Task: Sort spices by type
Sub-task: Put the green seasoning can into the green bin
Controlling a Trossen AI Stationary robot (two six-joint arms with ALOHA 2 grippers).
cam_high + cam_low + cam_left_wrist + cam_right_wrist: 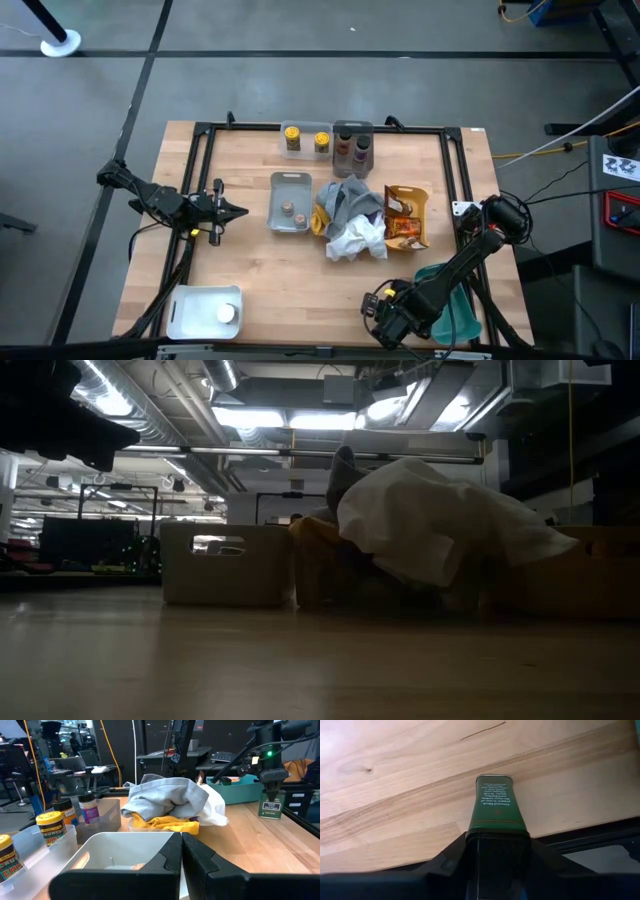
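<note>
Green spice tin (495, 802) clamped in right tool (496, 839) at table's near edge; left tool (228, 211) closed

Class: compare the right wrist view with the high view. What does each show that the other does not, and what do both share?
Only the right wrist view shows the dark green rectangular tin with white print, clamped in the right gripper. Only the high view shows the left gripper, shut and empty beside the grey plastic tray, plus two yellow-labelled jars and the crumpled grey and white cloths. Both show the light wooden table.

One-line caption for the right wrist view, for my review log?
Right tool shut on a green tin, held above the wooden table near its edge.
</note>
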